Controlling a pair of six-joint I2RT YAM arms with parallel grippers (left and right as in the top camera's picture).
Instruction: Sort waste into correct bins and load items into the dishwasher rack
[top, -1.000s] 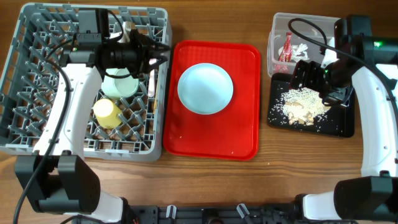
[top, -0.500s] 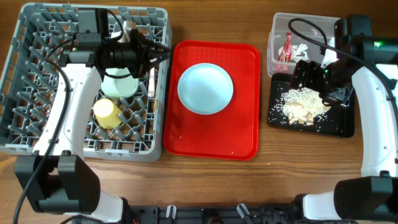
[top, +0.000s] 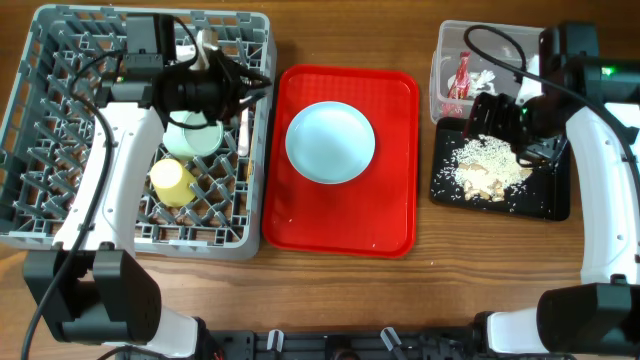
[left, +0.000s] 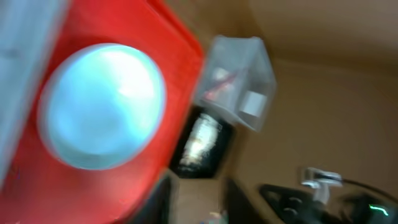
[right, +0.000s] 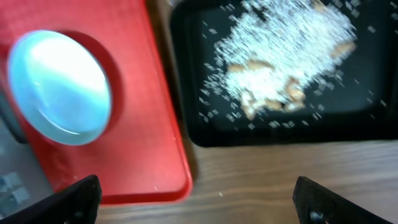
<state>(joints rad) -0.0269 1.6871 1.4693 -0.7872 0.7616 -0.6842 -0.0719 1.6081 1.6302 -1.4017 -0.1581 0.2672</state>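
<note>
pale blue plate (top: 330, 143), the one item visibly left to load: it lies flat at the middle of the red serving tray (top: 390, 225), on the tabletop (top: 480, 275) between the dishwasher rack (top: 140, 245) and the bins. progress, judged from the layout: the waste looks sorted, with the red wrapper (top: 461, 75) and white napkin (top: 487, 78) inside the clear tub (top: 440, 60) and the food scraps (top: 485, 165) spread over the black tray (top: 545, 195); the green bowl (top: 190, 140) and yellow cup (top: 172, 181) sit among the rack's pegs. a thin pale utensil stands beside the bowl, but fork or chopstick cannot be told, and no saucer is made out. left claw (top: 255, 85) hangs over the rack's right edge, near the plate's upper-left rim and apart from it; in the blurred wrist view its fingers appear parted with nothing between them. right claw (right: 200, 202) hovers over the black tray's corner next to the tub, jaws spread wide and empty, well apart from the plate. likely next: the plate goes to the rack.
</note>
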